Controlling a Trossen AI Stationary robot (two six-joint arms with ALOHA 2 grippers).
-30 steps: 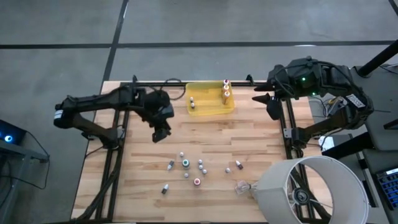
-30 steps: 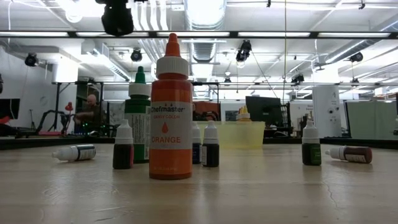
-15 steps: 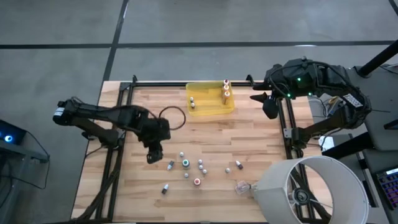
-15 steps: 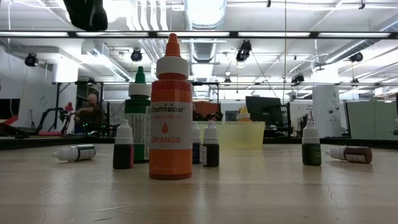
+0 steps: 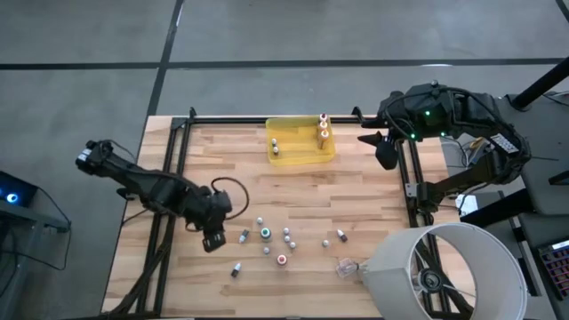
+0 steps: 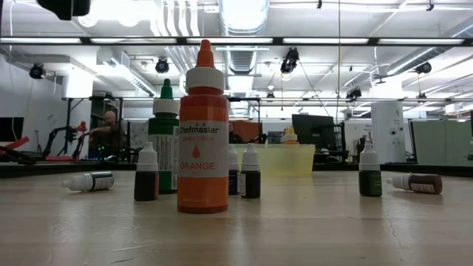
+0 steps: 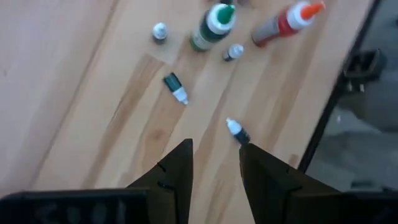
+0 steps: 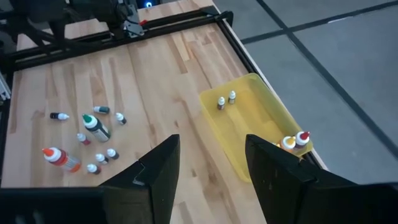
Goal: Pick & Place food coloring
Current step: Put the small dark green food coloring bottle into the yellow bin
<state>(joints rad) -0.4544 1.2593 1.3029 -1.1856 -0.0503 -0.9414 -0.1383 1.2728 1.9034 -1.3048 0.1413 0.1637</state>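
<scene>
Below the open left pincer [image 7: 214, 163], two bottles [image 7: 176, 88] flat, one white cap toward it.

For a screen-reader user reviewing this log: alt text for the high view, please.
Overhead view of a wooden table: the left gripper, fingers open and empty, hovers beside loose food coloring bottles. A yellow tray at the far edge holds a few more. The right gripper waits open beside the tray.
</scene>
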